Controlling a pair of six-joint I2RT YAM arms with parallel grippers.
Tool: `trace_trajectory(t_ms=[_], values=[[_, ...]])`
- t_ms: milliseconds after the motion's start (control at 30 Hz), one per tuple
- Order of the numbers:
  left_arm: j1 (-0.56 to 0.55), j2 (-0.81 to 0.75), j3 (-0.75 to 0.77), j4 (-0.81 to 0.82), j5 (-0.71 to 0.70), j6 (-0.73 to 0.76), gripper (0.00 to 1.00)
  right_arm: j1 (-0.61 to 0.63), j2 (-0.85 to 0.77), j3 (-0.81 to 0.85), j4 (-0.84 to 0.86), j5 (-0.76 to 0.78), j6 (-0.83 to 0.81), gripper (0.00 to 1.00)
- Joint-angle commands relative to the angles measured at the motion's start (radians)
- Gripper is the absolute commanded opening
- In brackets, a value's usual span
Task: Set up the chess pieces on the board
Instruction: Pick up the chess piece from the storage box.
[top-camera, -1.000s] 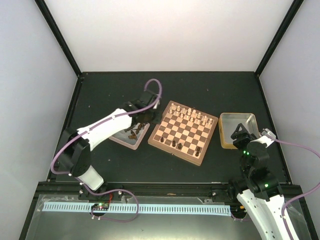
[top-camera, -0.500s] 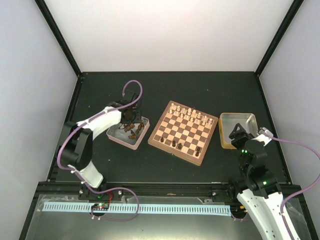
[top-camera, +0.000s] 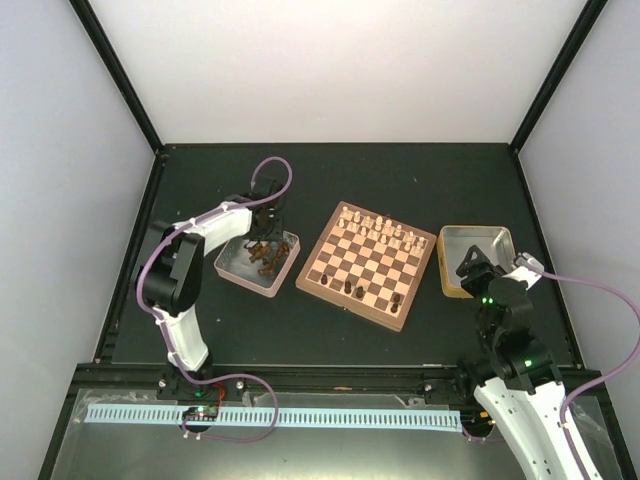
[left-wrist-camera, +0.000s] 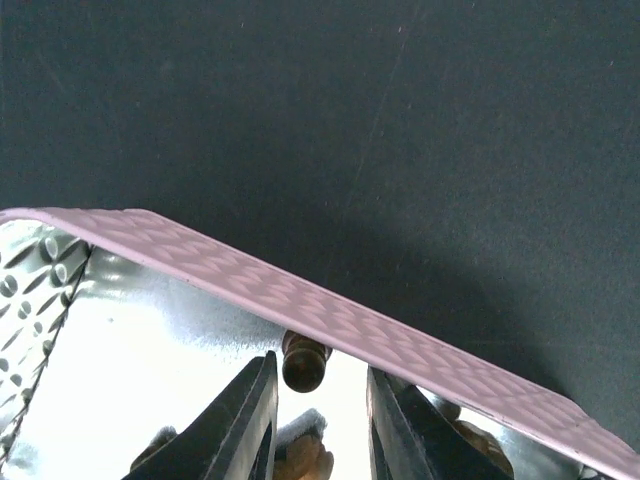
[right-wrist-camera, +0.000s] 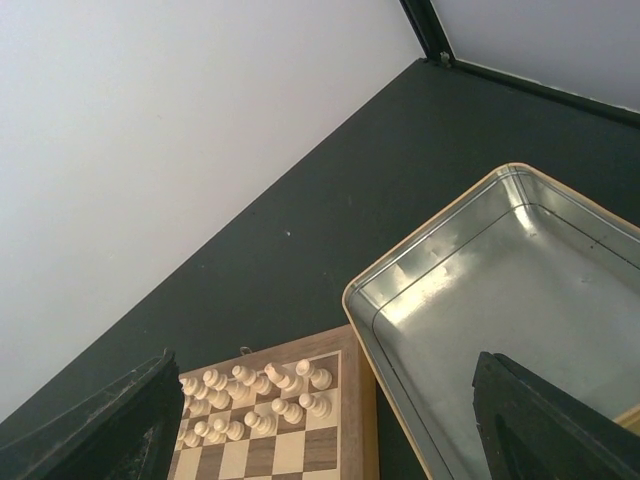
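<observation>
The board (top-camera: 375, 262) lies mid-table, with cream-white chessmen along its far rows and five dark brown chess pieces (top-camera: 352, 289) near its front edge. More dark pieces (top-camera: 267, 262) lie in a pink-rimmed metal tray (top-camera: 232, 275) to the board's left. My left gripper (top-camera: 262, 243) is down inside that tray. In the left wrist view it (left-wrist-camera: 320, 368) is open, its jaws either side of one dark piece (left-wrist-camera: 302, 362) lying against the tray wall (left-wrist-camera: 300, 300). My right gripper (top-camera: 478, 266) is open and empty above the tan-rimmed tray (top-camera: 477, 229).
The right wrist view shows the board's corner (right-wrist-camera: 355, 440) with cream-white chessmen (right-wrist-camera: 260, 395) next to the tan-rimmed tray (right-wrist-camera: 400, 260), which holds nothing in view. Black frame posts stand at the back corners.
My left arm swung left from the board's edge to the pink tray and lowered its gripper in among the dark pieces. The right arm barely moved.
</observation>
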Motion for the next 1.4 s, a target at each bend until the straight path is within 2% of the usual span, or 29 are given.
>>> trace_trajectory(t_ms=[0,167,367,500,700,800,933,1067,1267,1367], values=[[0.011,0.042,0.055,0.0,-0.036,0.031,0.26,0.005,0.011,-0.005,0.027,0.004,0.004,0.8],[0.012,0.068,0.061,0.004,-0.034,0.043,0.22,0.006,0.014,-0.002,0.028,0.007,-0.004,0.8],[0.013,0.076,0.053,0.031,-0.044,0.062,0.21,0.005,0.018,-0.003,0.031,0.006,-0.005,0.8],[0.012,0.058,0.013,0.1,-0.058,0.101,0.15,0.005,0.02,-0.001,0.032,0.004,-0.008,0.8],[0.013,0.052,-0.028,0.177,-0.045,0.158,0.15,0.005,0.023,0.001,0.034,0.001,-0.009,0.8],[0.012,0.048,-0.029,0.173,-0.045,0.155,0.07,0.005,0.028,0.003,0.036,-0.001,-0.012,0.8],[0.012,0.016,-0.056,0.173,-0.046,0.146,0.03,0.005,0.029,0.002,0.037,-0.002,-0.011,0.8],[0.01,-0.045,-0.083,0.107,-0.051,0.092,0.02,0.005,0.025,0.003,0.034,0.002,-0.007,0.8],[0.003,-0.183,-0.159,0.111,0.008,0.065,0.03,0.005,0.009,-0.003,0.043,0.009,-0.006,0.8],[-0.002,-0.228,-0.153,0.09,0.091,0.086,0.03,0.005,0.015,-0.002,0.045,0.004,-0.003,0.8]])
